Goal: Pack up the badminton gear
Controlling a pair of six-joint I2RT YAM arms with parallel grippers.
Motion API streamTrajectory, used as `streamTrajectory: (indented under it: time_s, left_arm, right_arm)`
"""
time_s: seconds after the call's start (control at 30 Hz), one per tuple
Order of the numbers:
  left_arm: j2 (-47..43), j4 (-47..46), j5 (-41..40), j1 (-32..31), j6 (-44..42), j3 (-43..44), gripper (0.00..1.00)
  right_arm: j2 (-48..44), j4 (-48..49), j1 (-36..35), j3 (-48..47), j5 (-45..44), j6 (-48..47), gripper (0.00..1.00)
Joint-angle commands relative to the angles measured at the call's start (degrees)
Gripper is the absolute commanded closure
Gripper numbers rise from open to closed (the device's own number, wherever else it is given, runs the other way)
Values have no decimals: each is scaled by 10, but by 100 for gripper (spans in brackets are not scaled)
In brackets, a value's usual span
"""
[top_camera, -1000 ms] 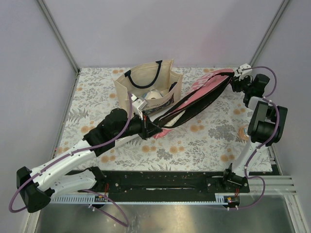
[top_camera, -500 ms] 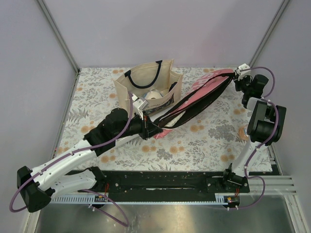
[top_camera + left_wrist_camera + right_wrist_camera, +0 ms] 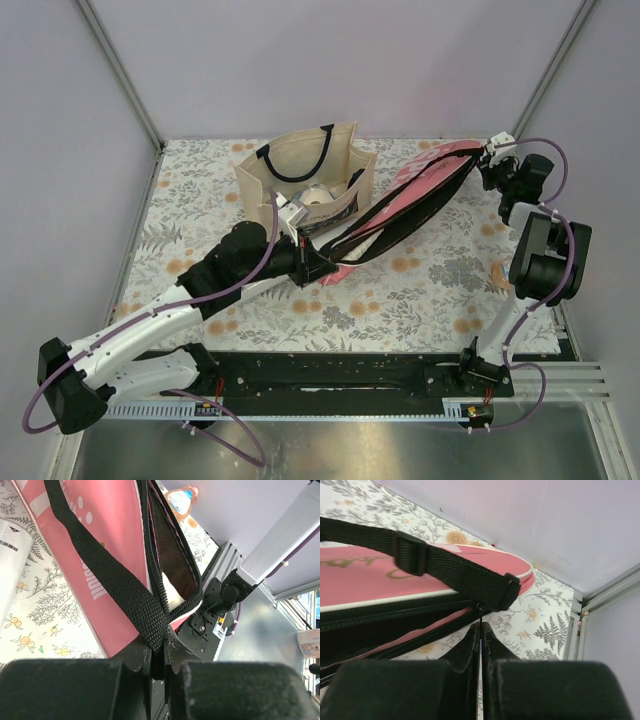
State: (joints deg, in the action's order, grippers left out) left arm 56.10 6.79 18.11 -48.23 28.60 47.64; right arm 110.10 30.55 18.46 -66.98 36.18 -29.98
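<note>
Top external view: the pink cover (image 3: 432, 178) lies slantwise on the desk (image 3: 420, 295), gaping along its dark zip (image 3: 395, 612), with its narrow end near the tote bag (image 3: 300, 160) and its round end at the far right corner. The left jaws are clenched on the narrow end, where the black strap (image 3: 110, 580) runs in. The right jaws, half apart a second ago, have just pinched together at the round end's zip edge. Whether they hold a tab is too small to tell. Zipping the cover closed looks like the step at hand.
</note>
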Motion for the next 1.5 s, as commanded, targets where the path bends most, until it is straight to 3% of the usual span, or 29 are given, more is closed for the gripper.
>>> streamTrajectory:
  time_s: [0.0,0.17,0.27,0.53,1.0,1.2,1.47]
  left_arm:
    - [2,-50,2,4,24,3,100]
    - [9,-66,4,4,24,-3,100]
    - [19,-65,11,5,20,-1,100]
    - [40,-121,9,4,13,-11,100]
    - [91,-196,-4,2,-5,-22,100]
    - [118,-218,-14,-5,1,-28,100]
    - [133,-225,-41,-17,-16,-34,100]
  right_arm:
    - [-69,-1,-4,25,35,21,100]
    - [-119,-7,-6,67,33,82,100]
    - [-153,-64,-17,83,28,129,100]
    - [-309,-108,-66,197,12,209,100]
    - [-631,-264,-251,317,11,295,100]
    - [-687,-327,-323,322,13,320,100]
    - [-688,-263,-400,340,36,371,100]
